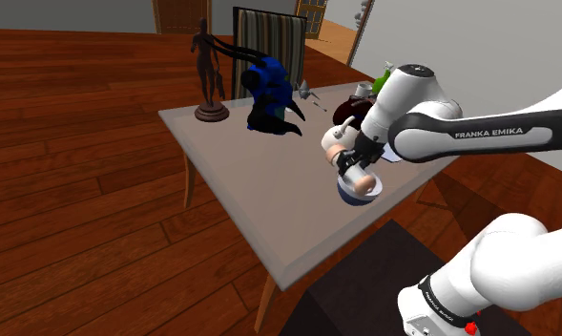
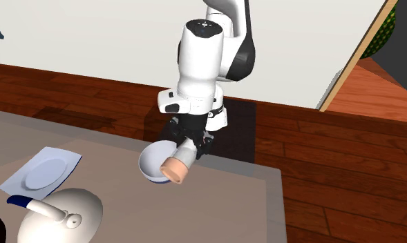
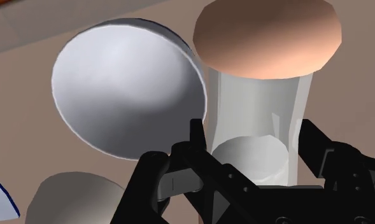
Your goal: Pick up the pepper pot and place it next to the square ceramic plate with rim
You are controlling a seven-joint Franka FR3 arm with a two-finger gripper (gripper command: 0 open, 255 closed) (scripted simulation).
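My gripper [image 3: 256, 153] is shut on the pepper pot [image 3: 256, 108], a white cylinder with a tan end cap, which sits clasped between both black fingers [image 3: 198, 146]. In the second exterior view the pepper pot [image 2: 177, 166] hangs tilted from the gripper [image 2: 191, 143], tan end down, just above the table beside a white bowl with a blue outside [image 2: 152, 166]. The square plate with rim [image 2: 43, 171], pale blue-white, lies flat farther toward that view's left. In the shoulder view the gripper [image 1: 350, 157] holds the pot [image 1: 332, 142] over the bowl [image 1: 358, 195].
A white teapot [image 2: 63, 214] stands near the plate. On the grey table [image 1: 269, 181] stand a dark figurine [image 1: 210, 81] and a blue-black object [image 1: 269, 91], with a striped chair [image 1: 269, 38] behind. The table edge [image 2: 274, 207] runs close to the bowl.
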